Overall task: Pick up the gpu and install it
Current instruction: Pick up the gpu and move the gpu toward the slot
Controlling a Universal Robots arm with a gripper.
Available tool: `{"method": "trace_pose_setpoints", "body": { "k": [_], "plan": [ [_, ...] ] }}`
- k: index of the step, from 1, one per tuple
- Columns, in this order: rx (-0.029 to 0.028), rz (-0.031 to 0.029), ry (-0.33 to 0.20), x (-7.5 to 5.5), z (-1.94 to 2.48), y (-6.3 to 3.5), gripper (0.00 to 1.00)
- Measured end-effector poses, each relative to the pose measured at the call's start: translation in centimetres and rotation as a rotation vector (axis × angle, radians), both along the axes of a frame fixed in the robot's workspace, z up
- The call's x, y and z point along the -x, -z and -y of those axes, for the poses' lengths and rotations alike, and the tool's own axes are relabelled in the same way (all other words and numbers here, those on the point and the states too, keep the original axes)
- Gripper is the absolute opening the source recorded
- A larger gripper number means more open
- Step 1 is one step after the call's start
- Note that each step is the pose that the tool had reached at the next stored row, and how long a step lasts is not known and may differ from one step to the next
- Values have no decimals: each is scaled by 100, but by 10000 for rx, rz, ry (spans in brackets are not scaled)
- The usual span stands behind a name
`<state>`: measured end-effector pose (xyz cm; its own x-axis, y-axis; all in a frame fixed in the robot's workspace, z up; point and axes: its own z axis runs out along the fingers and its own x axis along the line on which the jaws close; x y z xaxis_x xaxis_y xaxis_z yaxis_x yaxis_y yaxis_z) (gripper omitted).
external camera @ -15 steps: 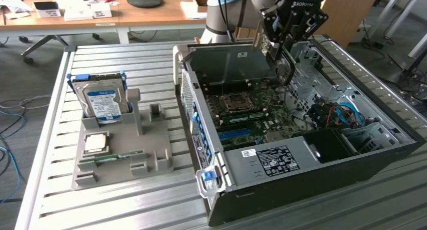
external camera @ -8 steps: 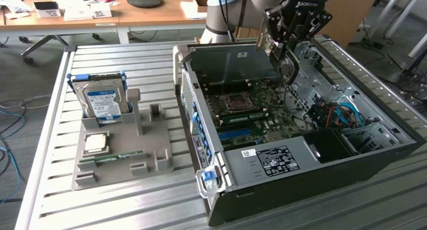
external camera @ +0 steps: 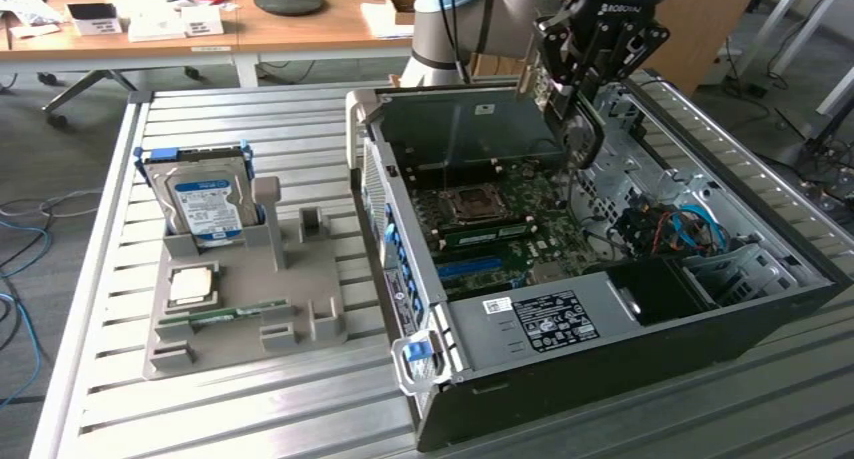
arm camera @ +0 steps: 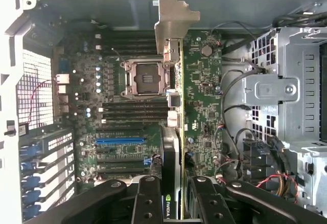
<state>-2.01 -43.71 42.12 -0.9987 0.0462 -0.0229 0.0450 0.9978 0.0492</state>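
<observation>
1. While the fingers clench it by one end, one on each face, the gpu stands edge-on between them, with its grey metal bracket at the far end from the grip.
2. Seen from outside, the gpu hangs below the fingers over the open computer case, toward the exterior view's right.
3. It is above the motherboard, just beside the CPU socket and near the end of the blue slot; whether it touches the board I cannot tell.
4. The case also holds a metal drive cage and loose cables.
5. On the tabletop, well apart from the gpu, a grey tray holds an upright hard drive, a flat processor chip and a green memory stick.
</observation>
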Motion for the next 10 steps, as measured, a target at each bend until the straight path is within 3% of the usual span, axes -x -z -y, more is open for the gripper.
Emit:
{"method": "trace_pose_setpoints", "body": {
  "k": [10],
  "plan": [
    [1, 0, 0, -78, 0, 0, 27]
  ]
}}
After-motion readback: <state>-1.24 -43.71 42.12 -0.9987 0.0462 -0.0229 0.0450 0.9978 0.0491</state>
